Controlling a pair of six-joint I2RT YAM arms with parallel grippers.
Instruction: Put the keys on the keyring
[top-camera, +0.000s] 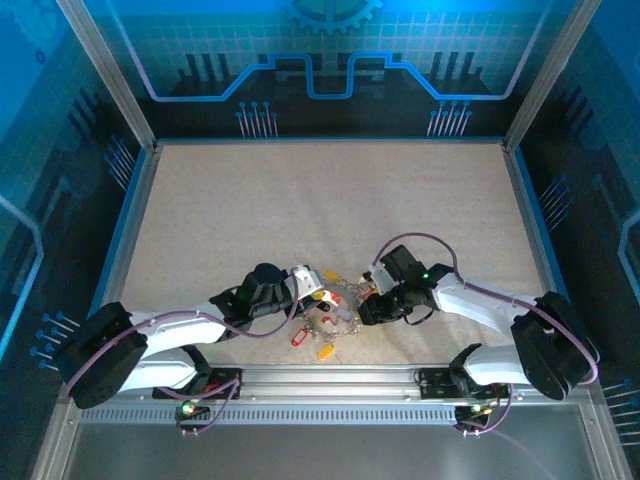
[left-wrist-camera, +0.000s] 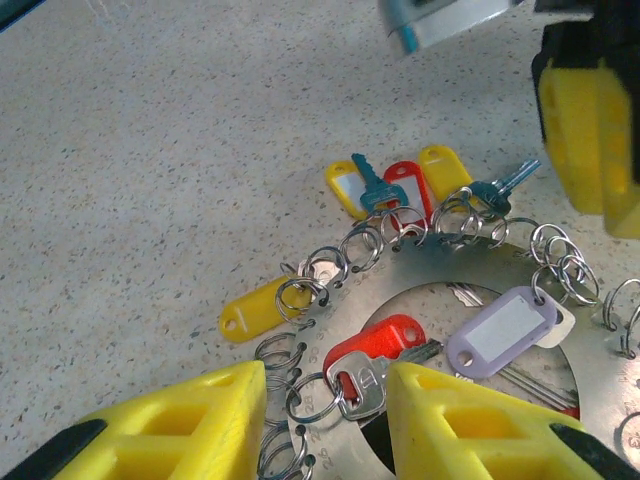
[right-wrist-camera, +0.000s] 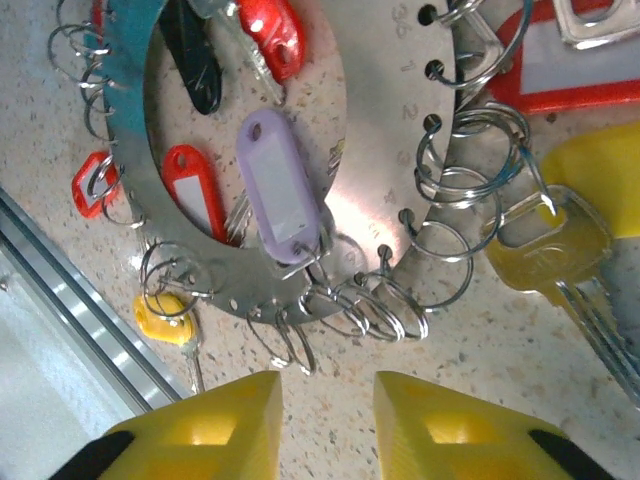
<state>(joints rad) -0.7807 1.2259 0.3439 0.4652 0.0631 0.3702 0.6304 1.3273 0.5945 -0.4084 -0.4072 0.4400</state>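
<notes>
Keyring (right-wrist-camera: 385, 170) lies flat on the speckled table (left-wrist-camera: 150, 150) between the two arms, a wide grey metal disc with punched holes round its rim carrying wire split rings (right-wrist-camera: 440, 270), and in its open centre we've got a pale purple tag (right-wrist-camera: 280, 190) and a red-headed key (left-wrist-camera: 385, 345). Left gripper (left-wrist-camera: 327, 390) sits low over one side of the disc, yellow fingers parted, that red-headed key between them but not pinched, while the right gripper (right-wrist-camera: 328, 390) hangs just off the rim, jaws released with bare table between them. Smaller still, a yellow tag (left-wrist-camera: 250, 312) and teal keys (left-wrist-camera: 372, 188) fan out from the rim.
</notes>
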